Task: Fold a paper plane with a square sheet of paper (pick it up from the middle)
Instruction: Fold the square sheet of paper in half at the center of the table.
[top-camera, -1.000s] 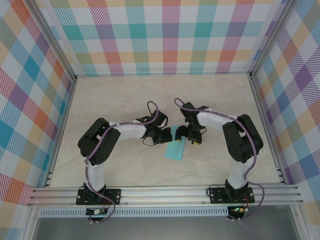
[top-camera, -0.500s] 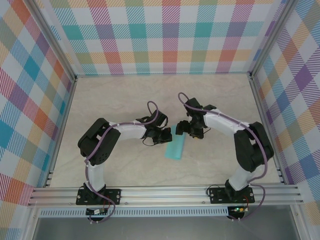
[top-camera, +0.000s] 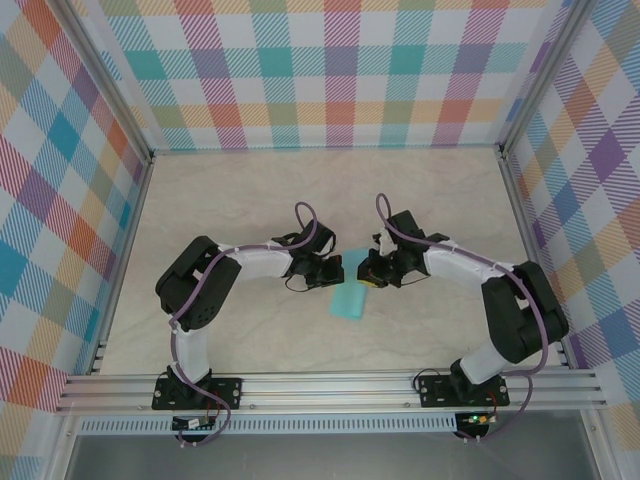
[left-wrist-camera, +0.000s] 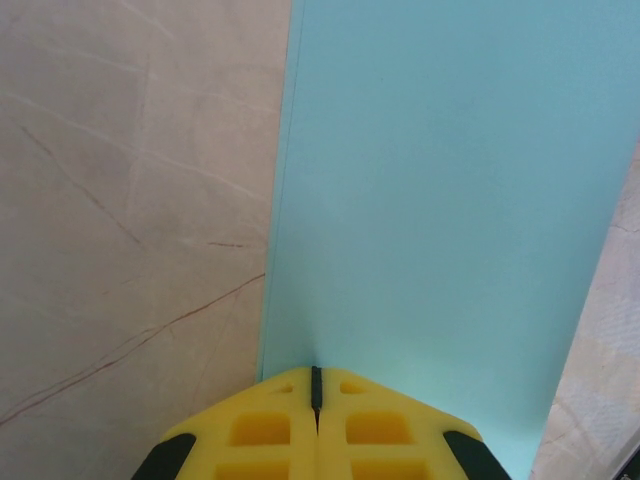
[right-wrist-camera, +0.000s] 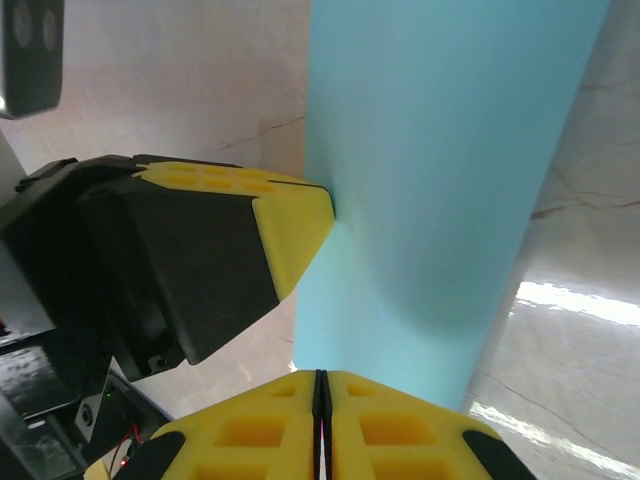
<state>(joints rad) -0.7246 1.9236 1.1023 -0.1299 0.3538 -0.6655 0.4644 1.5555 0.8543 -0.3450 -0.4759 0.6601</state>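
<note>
**Right tool closes above paper**

Top external: thin turquoise sheet of paper (top-camera: 350, 300) over desk (top-camera: 250, 200) centre, between both arms; right tool (top-camera: 366, 276), spread a second ago, moved in.
Left wrist: left tool (left-wrist-camera: 315, 378) pinches its edge.
Right wrist: right tool is shut above the sheet, not pinching it.

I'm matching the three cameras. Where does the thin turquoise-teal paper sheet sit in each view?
Top external: the turquoise-teal paper sheet lies just below picture centre.
Left wrist: centre-right, pinched by the shut left gripper at bottom.
Right wrist: tall band right of centre, beneath the shut right gripper.
Shared landmark: left gripper's yellow fingers at the sheet's edge.
</note>
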